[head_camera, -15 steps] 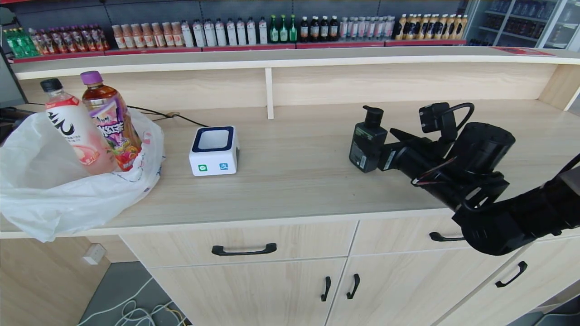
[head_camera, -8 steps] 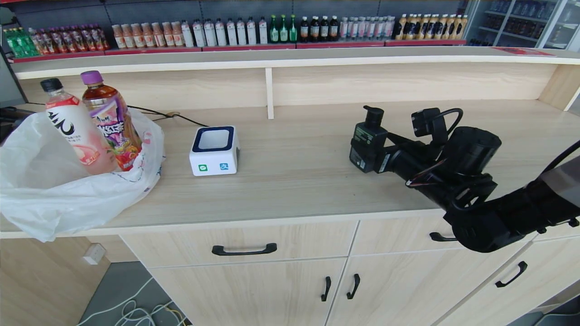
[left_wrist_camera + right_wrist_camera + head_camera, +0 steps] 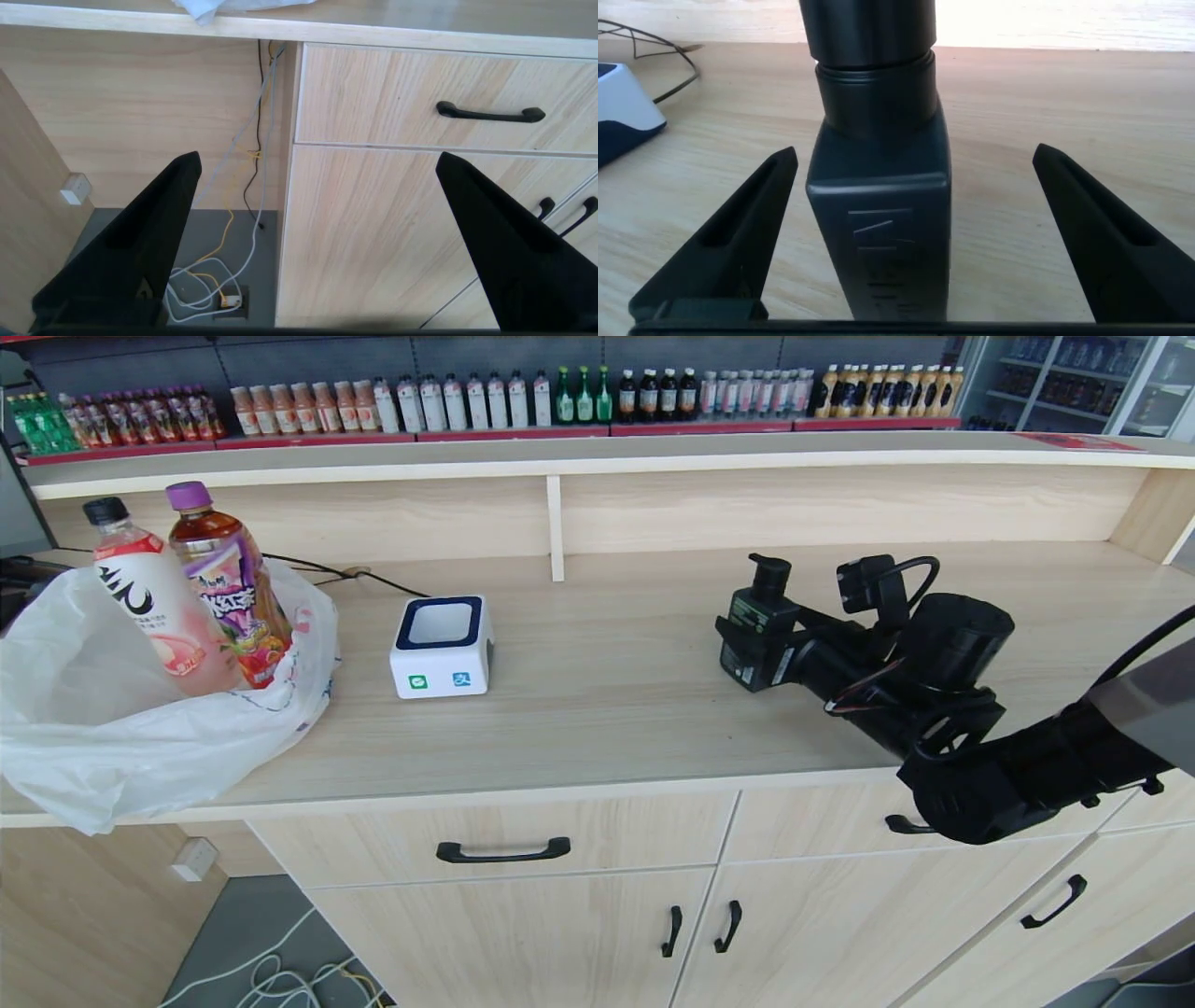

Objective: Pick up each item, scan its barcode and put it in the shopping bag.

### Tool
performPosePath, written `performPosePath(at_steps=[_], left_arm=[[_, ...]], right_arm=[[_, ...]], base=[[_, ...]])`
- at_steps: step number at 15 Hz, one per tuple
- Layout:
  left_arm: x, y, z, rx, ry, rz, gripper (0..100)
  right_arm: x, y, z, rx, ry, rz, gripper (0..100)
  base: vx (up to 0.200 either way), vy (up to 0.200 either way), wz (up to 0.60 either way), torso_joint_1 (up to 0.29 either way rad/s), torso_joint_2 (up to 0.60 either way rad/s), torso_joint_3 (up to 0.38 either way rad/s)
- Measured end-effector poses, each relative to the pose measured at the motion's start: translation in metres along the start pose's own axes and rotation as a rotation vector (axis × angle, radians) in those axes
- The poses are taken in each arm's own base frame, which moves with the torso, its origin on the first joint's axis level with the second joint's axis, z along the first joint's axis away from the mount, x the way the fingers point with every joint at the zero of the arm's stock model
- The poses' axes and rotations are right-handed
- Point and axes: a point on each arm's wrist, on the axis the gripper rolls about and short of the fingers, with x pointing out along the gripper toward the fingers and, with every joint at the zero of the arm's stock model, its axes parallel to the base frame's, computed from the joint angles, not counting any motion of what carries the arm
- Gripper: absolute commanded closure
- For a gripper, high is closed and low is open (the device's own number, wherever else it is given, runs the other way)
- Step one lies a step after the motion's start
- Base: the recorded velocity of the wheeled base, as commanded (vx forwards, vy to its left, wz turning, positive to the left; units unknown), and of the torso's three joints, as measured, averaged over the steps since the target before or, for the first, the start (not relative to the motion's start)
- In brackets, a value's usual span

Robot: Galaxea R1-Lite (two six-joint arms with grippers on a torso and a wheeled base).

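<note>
Now your right claw (image 3: 913, 154) straddles the dark pump bottle (image 3: 752, 639), which stands upright on the desk (image 3: 607, 709); its fingers (image 3: 738, 233) are apart, not yet clamped. You'd best close first: the scanner (image 3: 441, 646) lies to the bottle's left, the bag (image 3: 112, 728) beyond.

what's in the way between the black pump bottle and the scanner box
Nothing visible. Bare counter runs from the black pump bottle to the white scanner box. The shopping bag lies farther along to the left, past the scanner.
</note>
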Motion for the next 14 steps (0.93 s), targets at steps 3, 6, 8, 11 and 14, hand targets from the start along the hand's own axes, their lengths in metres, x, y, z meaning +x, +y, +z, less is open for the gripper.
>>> performPosePath(at_steps=[3,6,8,11,14], left_arm=[[0.0000,0.0000,0.0000,0.000,0.000,0.000,0],[0.0000,0.0000,0.0000,0.000,0.000,0.000,0],[0.0000,0.0000,0.0000,0.000,0.000,0.000,0],[0.0000,0.0000,0.0000,0.000,0.000,0.000,0],[0.0000,0.0000,0.0000,0.000,0.000,0.000,0]], right_arm=[[0.0049,-0.0018,-0.0011,-0.002,-0.009,-0.003,0],[0.0071,-0.0027,-0.0048,-0.001,-0.003,-0.004,0],[0.0078,-0.0028,-0.0067,-0.001,0.000,-0.003,0],[0.0081,-0.0035,-0.0081,-0.001,0.003,-0.004,0],[0.0080,-0.0030,-0.0095,0.000,0.006,-0.004,100]], base=[[0.000,0.000,0.00,0.000,0.00,0.000],[0.000,0.000,0.00,0.000,0.00,0.000],[0.000,0.000,0.00,0.000,0.00,0.000],[0.000,0.000,0.00,0.000,0.00,0.000],[0.000,0.000,0.00,0.000,0.00,0.000]])
